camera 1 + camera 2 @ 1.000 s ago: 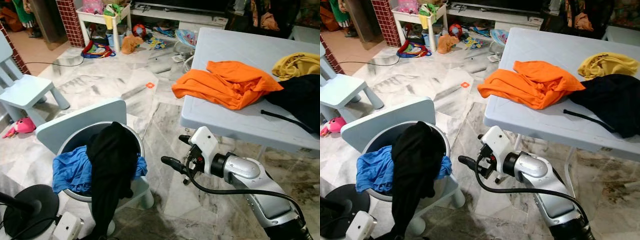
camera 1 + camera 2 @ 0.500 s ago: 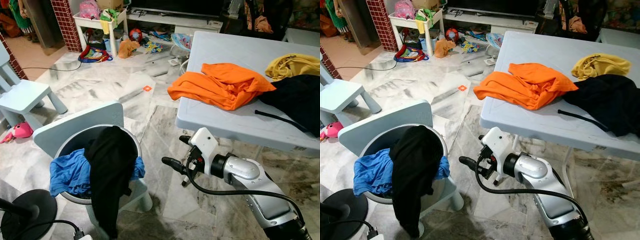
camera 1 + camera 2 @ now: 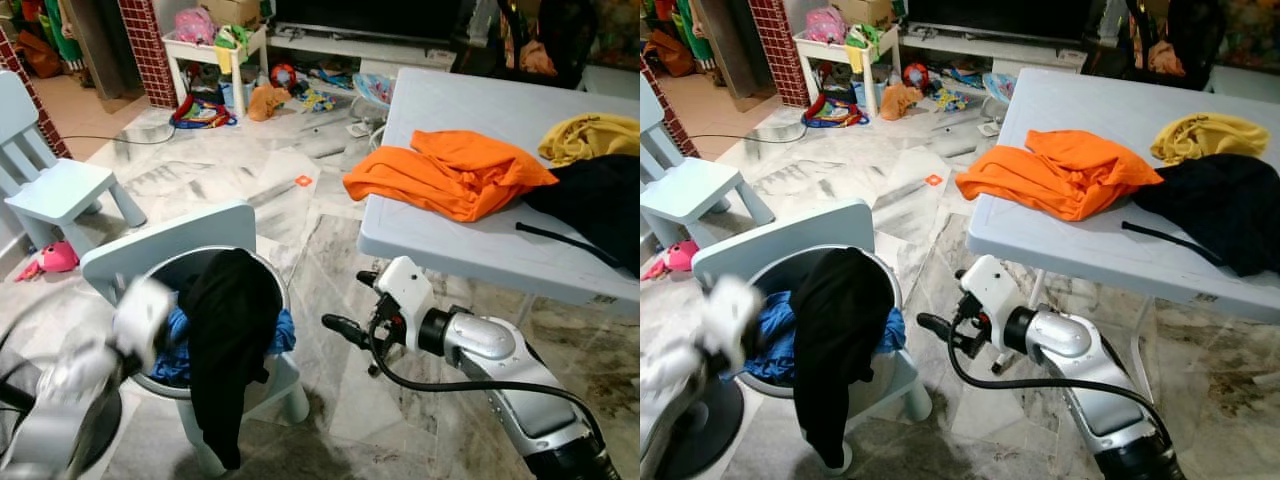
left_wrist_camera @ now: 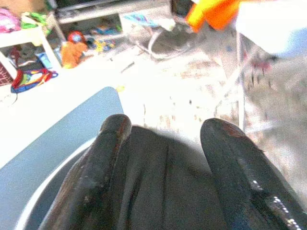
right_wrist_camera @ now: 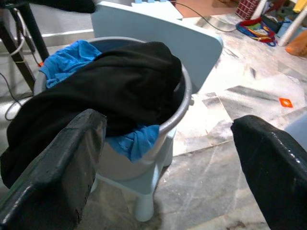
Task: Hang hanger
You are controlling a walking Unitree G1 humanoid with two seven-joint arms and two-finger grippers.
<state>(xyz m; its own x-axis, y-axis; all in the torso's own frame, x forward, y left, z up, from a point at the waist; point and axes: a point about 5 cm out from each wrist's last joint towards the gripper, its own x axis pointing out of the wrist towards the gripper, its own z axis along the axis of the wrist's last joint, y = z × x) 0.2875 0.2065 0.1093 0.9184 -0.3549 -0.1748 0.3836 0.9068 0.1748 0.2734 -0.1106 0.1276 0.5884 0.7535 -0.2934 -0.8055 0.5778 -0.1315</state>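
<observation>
Fingers (image 5: pixel 57 163) of the right gripper (image 3: pixel 345 328) stand wide apart with nothing between them, low over open marble floor (image 3: pixel 330 250) between the grey bucket (image 3: pixel 272 287) and the near edge of the pale desk (image 3: pixel 440 240). That gap looks free for moving; the desk leg (image 3: pixel 1143 330) stands behind the arm. Fingers (image 4: pixel 100 163) of the left gripper (image 4: pixel 163 158) are parted too, hovering just above the black garment (image 3: pixel 228 330) draped over the bucket's rim, beside blue cloth (image 3: pixel 775 320). The bucket sits on a small light-blue chair (image 3: pixel 170 240). On the desk lie an orange shirt (image 3: pixel 450 170), a yellow cloth (image 3: pixel 590 135) and a black garment with a cord (image 3: pixel 600 200). Toys litter the far floor by a white kids' table (image 3: pixel 215 50). The left arm (image 3: pixel 90 370) is a blur, and I cannot pick out any hanger.
</observation>
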